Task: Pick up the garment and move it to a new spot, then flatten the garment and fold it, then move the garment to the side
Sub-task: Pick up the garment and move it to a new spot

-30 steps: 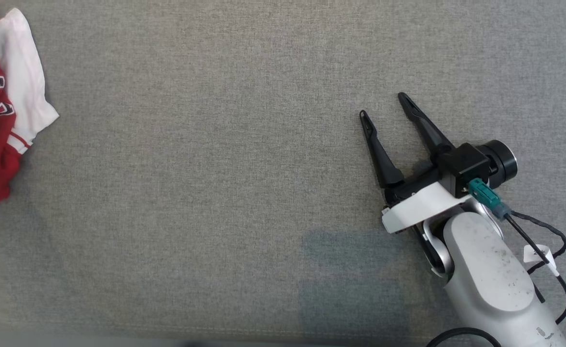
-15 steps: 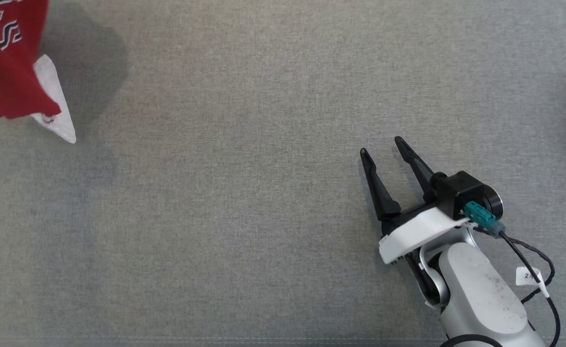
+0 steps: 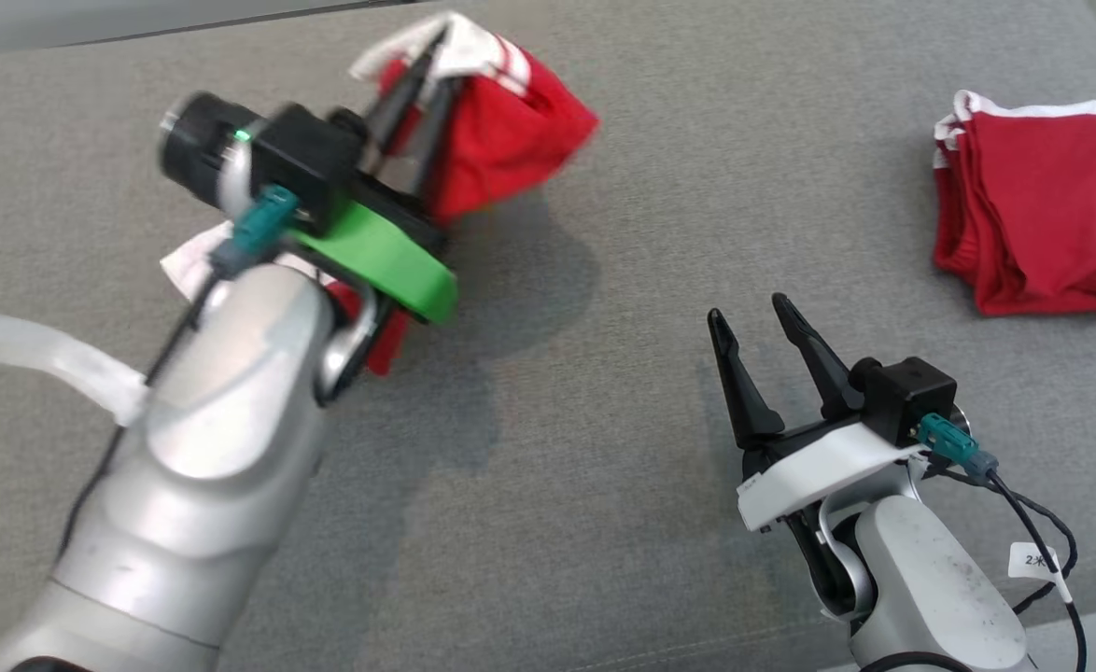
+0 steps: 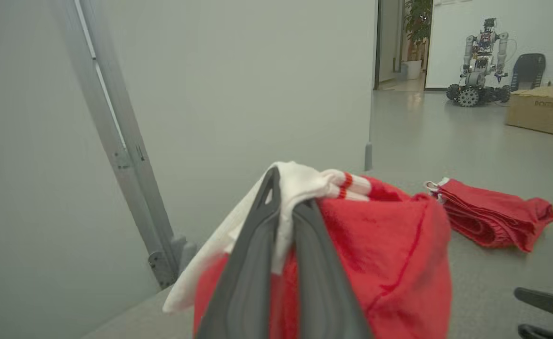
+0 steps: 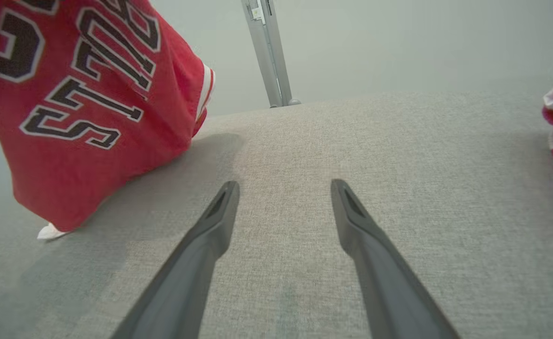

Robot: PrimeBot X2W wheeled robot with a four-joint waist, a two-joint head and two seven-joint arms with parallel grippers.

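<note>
Clamping red garment (image 3: 501, 140) with black lettering (image 5: 78, 61), left gripper (image 3: 443, 61), right gripper (image 3: 748, 309) fingers apart

The left claw (image 3: 431, 75) and the garment (image 3: 501, 131) pinched in it are showing smeared, and the claw's fingertips are hiding in the white trim. Behind that claw's wrist more cloth is lying hidden, with only scraps peeking out. Left of the open right claw (image 3: 748, 309), the picture's top and left edges are cutting off the garment's black lettering (image 5: 83, 75). To its right, the folded red pile (image 3: 1043, 205) is running past the edge. Far beyond the left claw, a wheeled robot (image 4: 481, 70) is showing too small to make out.
</note>
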